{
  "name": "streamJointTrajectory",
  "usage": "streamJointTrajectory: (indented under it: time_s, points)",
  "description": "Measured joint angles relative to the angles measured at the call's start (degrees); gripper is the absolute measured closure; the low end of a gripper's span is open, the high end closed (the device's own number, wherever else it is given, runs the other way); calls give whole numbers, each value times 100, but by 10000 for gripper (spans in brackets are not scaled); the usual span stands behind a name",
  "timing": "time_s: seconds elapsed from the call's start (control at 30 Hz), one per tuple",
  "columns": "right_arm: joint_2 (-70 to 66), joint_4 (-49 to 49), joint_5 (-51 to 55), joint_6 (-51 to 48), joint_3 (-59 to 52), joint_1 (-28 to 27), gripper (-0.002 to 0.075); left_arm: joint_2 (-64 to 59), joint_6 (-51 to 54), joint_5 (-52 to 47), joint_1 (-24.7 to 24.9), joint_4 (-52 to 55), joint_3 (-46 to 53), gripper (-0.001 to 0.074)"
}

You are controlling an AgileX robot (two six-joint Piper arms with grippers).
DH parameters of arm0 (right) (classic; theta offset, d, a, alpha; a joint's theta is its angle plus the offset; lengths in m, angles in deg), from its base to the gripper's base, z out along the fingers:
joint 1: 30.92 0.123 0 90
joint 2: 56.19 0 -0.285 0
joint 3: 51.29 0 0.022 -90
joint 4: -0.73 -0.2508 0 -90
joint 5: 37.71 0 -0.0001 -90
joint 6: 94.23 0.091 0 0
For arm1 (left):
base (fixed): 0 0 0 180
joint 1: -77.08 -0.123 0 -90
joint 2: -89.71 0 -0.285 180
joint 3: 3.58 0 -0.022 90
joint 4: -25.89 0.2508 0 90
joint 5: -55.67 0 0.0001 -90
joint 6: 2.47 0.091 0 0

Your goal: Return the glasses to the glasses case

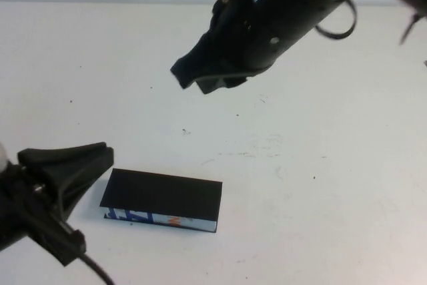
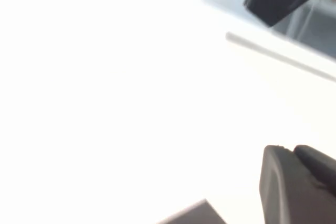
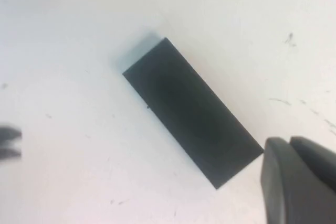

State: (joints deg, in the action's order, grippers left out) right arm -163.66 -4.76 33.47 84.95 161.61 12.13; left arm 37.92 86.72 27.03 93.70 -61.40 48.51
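Note:
The glasses case lies closed on the white table at the near left, its black lid up and its blue, white and orange side strip facing me. It also shows in the right wrist view as a closed black rectangle. The glasses are not in view. My left gripper is shut and empty, held high near the case's left end; its fingers are pressed together. My right gripper is shut and empty, held high over the table's middle, well behind the case; its fingers are together.
The white table has small dark specks and faint scuffs near its middle. Its far edge meets a pale wall at the back. The right arm's dark body and cable loop hang over the far middle.

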Motion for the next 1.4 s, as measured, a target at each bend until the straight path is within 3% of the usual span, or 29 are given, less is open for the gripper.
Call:
streamJointTrajectory:
  time_s: [0.17,0.33,0.47,0.83,1.2,1.4]
  points:
    - [1234,322,20,183,-769,191,739,1249,-14,1009,125,-381,239,736]
    - [2690,660,54,513,-2263,215,739,2671,-14,2179,147,-628,712,736]
    - [3974,829,-20,818,-3581,215,739,3397,58,2424,147,-614,1178,736]
    - [7376,892,-1769,1318,-6380,215,739,3936,276,3221,147,-611,2419,736]
    - [8088,665,-4605,1354,-8234,215,739,3950,275,3570,147,-934,2665,736]
    - [8088,628,-5103,1354,-8526,215,739,3968,267,3593,147,-1001,2665,736]
